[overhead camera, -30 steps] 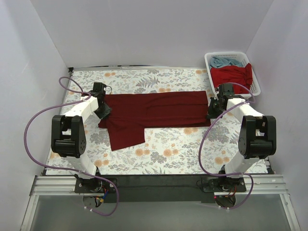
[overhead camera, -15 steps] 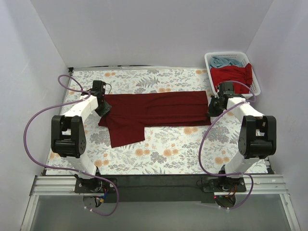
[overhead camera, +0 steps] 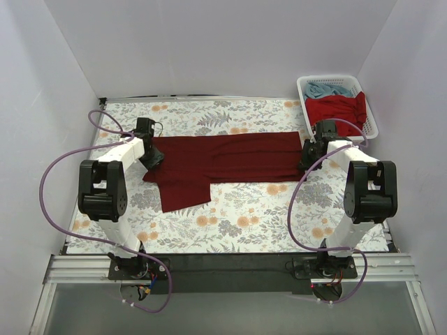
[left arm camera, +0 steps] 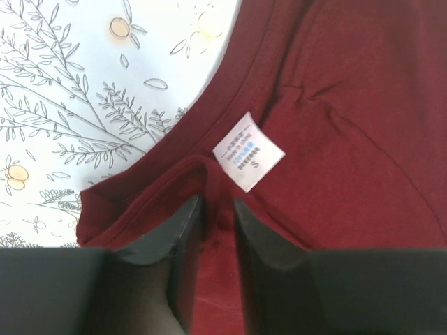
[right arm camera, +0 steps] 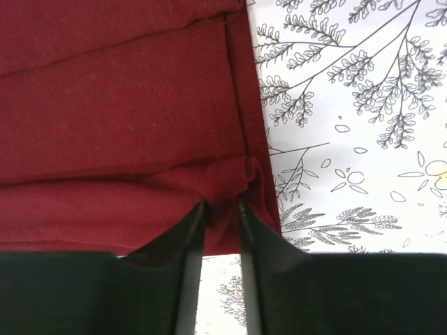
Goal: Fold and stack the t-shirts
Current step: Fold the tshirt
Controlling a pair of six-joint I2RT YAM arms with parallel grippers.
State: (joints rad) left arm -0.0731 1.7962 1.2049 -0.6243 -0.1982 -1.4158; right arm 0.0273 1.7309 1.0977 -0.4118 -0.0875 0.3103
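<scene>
Nearest the arm bases, the floral surface (overhead camera: pixel 244 216) carries only one loose sleeve (overhead camera: pixel 183 195) of the maroon shirt (overhead camera: pixel 223 157), which slants toward the near edge.

Beyond it, the maroon shirt lies as a long band across the middle of the surface, its body already doubled lengthwise. One tool works at each short end.

- **Left tool (left arm camera: pixel 218 209):** The jaws are parting around a raised ridge of cloth at the collar (left arm camera: pixel 216 105), just beside the white size label (left arm camera: pixel 248 150).
- **Right tool (right arm camera: pixel 221 209):** The jaws are likewise parting around a small pucker at the hem (right arm camera: pixel 241 84), where the cloth meets the bare pattern.

Holding the two ends at once until now probably let the arms keep the band taut and level. It could then be lifted or carried over without creasing. The free sleeve suggests the fold is unfinished on that side.

Farthest away, in the right corner, stands the white basket (overhead camera: pixel 335 78). It holds the red shirt (overhead camera: pixel 339 108), which lies within its near rim, and the blue shirt (overhead camera: pixel 328 89) behind that. Both appear to wait their turn, so no stack has been begun.
</scene>
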